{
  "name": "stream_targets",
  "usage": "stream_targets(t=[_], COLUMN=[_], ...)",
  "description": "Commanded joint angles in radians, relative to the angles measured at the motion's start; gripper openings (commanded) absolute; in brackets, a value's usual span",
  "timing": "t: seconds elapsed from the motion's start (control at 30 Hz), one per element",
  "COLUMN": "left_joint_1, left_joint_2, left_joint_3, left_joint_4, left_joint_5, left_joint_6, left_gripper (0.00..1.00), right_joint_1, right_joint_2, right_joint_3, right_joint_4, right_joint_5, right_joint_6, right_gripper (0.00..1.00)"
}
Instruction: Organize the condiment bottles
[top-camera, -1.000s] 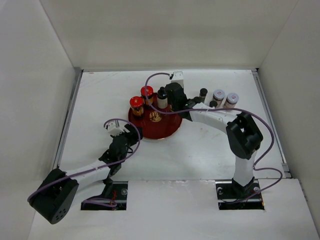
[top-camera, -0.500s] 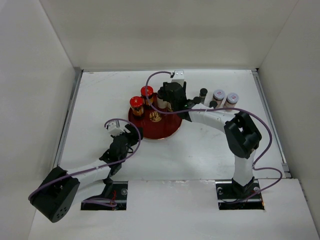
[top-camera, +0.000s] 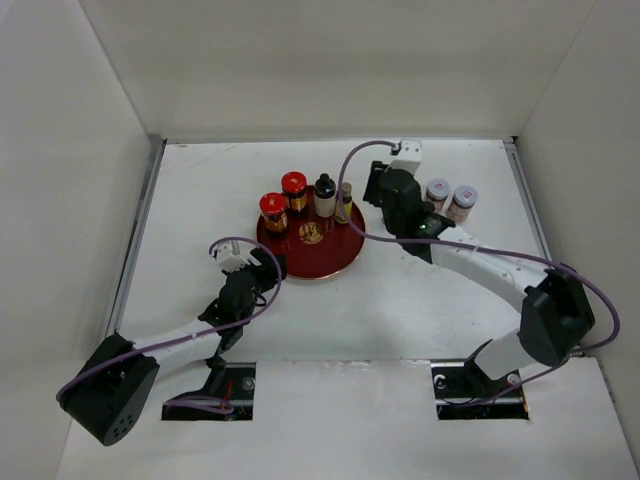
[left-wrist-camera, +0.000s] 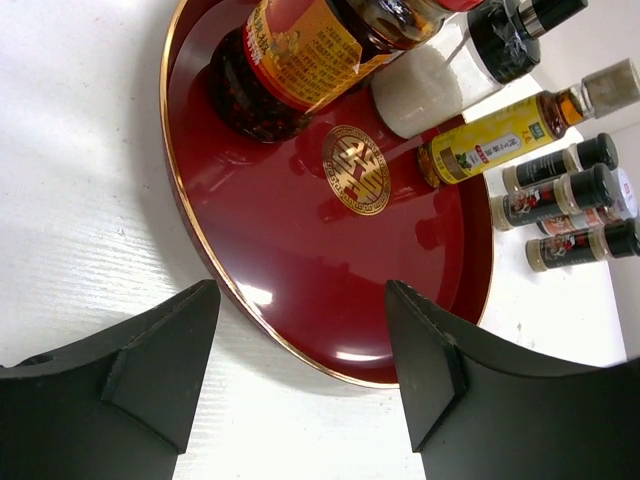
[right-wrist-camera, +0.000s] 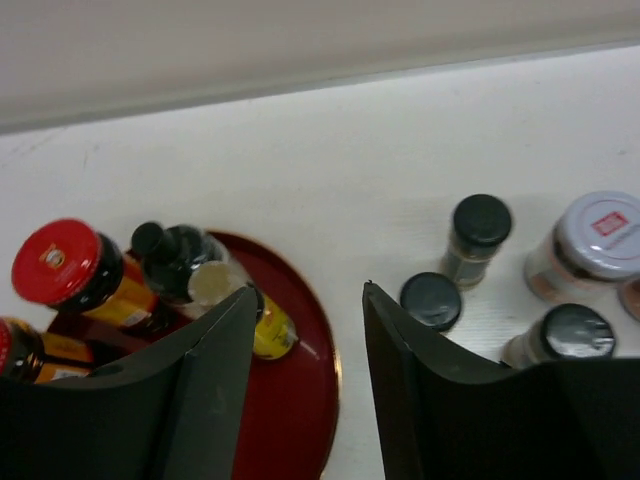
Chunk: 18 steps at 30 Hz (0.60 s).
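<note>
The round red tray (top-camera: 300, 262) holds two red-capped jars (top-camera: 272, 209) (top-camera: 293, 187), a white-bodied black-capped bottle (top-camera: 324, 195) and a slim yellow-labelled bottle (top-camera: 345, 203). My right gripper (top-camera: 386, 202) is open and empty, hovering just right of the tray; in its wrist view (right-wrist-camera: 309, 292) the yellow-labelled bottle (right-wrist-camera: 262, 328) is by its left finger and three black-capped bottles (right-wrist-camera: 478, 236) stand to the right. Two silver-lidded jars (top-camera: 437, 191) (top-camera: 463, 199) stand right of it. My left gripper (top-camera: 262, 264) is open and empty at the tray's near-left rim (left-wrist-camera: 205, 255).
The side walls and a metal rail (top-camera: 138, 235) bound the white table. In the left wrist view the three slim black-capped bottles (left-wrist-camera: 560, 200) stand in a cluster off the tray's far right side.
My right gripper has moved right, off the tray and over the gap beside it. The yellow-labelled bottle now stands free next to the white bottle. The left arm has not moved.
</note>
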Motion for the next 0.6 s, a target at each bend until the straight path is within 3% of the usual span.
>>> stream_targets(t=[0.0,0.27,0.57], left_joint_1=[-0.006,-0.004,-0.004], left_joint_2=[-0.014,-0.023,-0.003], left_joint_3=[0.018,0.015,0.015], left_joint_4=[0.048,0.045,0.048], left_joint_5=[0.011,0.013,0.010], left_joint_6=[-0.007,-0.007,-0.009], left_gripper=[0.65,0.66,0.66], right_joint_1=[-0.069,-0.151,-0.227], right_joint_2=[-0.031,0.072,0.173], right_joint_3=[-0.047,-0.042,-0.013], right_joint_4=[-0.027,-0.052,-0.038], right_joint_5=[-0.011,-0.048,-0.163], right_joint_6=[0.039,0.039,0.042], right_gripper=[0.53,0.78,0.71])
